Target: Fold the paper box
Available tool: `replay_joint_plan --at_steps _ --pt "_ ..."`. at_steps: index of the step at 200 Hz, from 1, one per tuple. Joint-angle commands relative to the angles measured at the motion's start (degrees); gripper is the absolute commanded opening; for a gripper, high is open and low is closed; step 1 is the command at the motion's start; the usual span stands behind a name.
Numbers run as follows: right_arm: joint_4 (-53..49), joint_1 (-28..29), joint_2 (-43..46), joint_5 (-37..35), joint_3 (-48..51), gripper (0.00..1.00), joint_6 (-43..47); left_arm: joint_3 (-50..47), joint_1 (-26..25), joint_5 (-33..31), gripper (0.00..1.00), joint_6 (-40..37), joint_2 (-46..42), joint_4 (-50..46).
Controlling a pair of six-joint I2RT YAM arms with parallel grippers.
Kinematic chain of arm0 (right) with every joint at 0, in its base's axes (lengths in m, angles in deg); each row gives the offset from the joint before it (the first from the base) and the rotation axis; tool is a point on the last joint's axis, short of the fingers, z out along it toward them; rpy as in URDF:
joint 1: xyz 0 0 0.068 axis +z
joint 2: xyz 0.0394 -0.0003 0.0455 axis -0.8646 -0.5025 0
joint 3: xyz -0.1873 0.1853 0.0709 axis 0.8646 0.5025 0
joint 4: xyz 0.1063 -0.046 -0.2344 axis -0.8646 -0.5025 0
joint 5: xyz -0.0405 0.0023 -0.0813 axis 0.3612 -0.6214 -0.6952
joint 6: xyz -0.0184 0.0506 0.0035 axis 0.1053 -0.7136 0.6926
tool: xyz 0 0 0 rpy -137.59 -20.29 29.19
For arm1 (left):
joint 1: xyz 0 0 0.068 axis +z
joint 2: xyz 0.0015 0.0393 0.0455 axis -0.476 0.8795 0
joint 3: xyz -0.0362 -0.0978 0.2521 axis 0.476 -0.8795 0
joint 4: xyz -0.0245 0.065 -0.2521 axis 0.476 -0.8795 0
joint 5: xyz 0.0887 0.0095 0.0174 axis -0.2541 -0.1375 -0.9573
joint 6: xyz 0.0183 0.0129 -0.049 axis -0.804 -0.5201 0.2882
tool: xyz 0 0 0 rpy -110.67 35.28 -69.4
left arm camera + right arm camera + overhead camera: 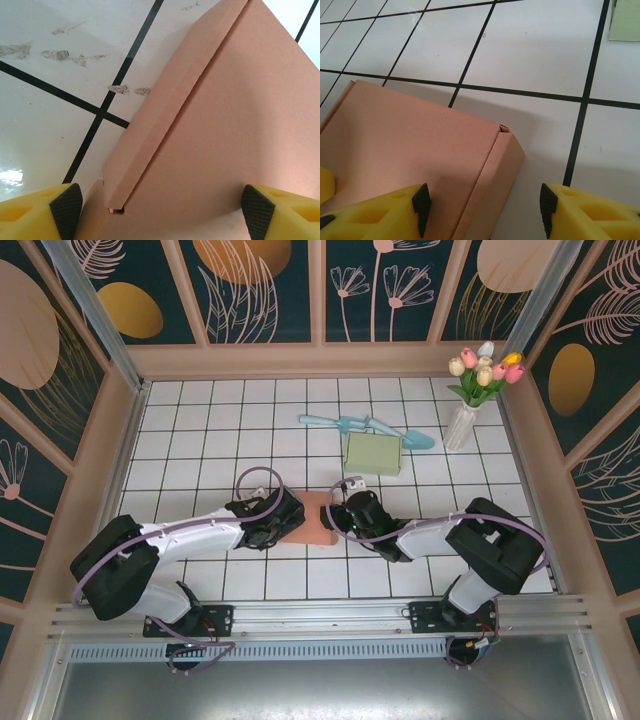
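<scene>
The paper box (316, 519) is a flat, closed salmon-pink carton lying on the white tiles between my two grippers. My left gripper (290, 519) sits at its left end. In the left wrist view the box (225, 125) lies under the jaws, with a folded side strip running diagonally. The left gripper (161, 210) is open, its pads wide apart. My right gripper (343, 518) sits at the box's right end. In the right wrist view the right gripper (485, 210) is open. One pad (422, 207) hangs over the lid (420, 140) and the other over bare tile.
A pale green box (373, 453) lies behind the pink one, its corner also in the right wrist view (625, 20). A light blue trowel (365, 426) lies further back. A glass vase of tulips (468, 405) stands at the back right. Wooden walls (100, 460) border the tiled floor.
</scene>
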Motion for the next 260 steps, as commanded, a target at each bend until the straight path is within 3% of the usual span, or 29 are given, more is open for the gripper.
replay_joint_plan --at_steps 1,158,260 --pt "-1.15 0.55 0.13 0.78 1.61 0.62 -0.44 0.72 -0.11 2.12 0.84 1.62 1.57 -0.03" --pt "-1.39 0.55 1.23 0.47 2.26 0.63 -0.79 -1.23 -0.1 1.02 0.78 2.07 6.38 2.9" --pt "-6.57 2.53 12.59 -1.08 4.49 0.63 -2.6 -3.24 -0.07 -1.2 0.77 2.15 5.96 2.72"
